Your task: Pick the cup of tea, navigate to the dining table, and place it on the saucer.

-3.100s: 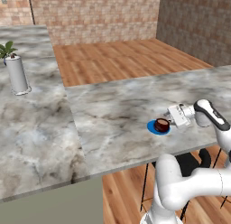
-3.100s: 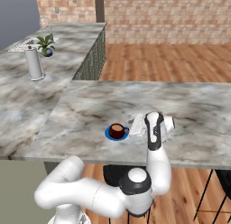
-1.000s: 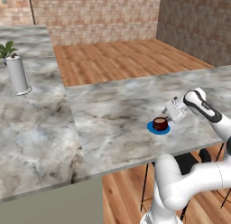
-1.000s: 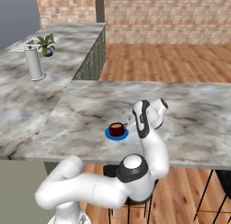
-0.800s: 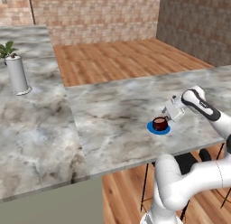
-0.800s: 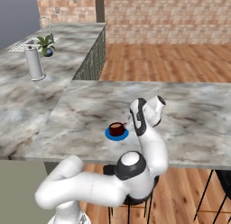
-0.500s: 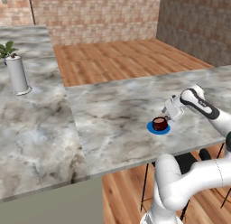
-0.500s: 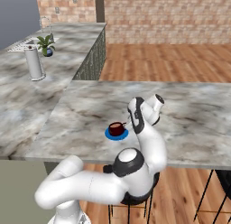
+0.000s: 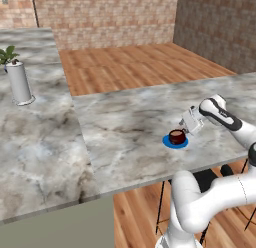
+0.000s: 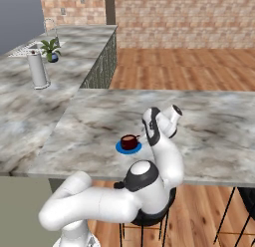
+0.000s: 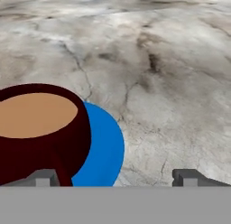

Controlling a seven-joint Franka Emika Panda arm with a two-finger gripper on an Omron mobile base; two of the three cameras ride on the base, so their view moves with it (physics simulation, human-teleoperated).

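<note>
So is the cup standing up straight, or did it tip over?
Standing up straight. The cup of tea sits on the saucer with its tea level inside, nothing spilled.

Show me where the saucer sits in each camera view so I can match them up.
Left base view: saucer right of centre, near the table's front edge.
Right base view: saucer at centre, left of the arm.
Hand view: saucer lower left.
Shared landmark: the maroon cup standing on it.

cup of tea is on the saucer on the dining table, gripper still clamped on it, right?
Not clamped. The hand view shows the gripper open, its fingertips wide apart, the left one right at the handle of the cup of tea. The rest holds: the cup sits on the saucer on the dining table.
</note>
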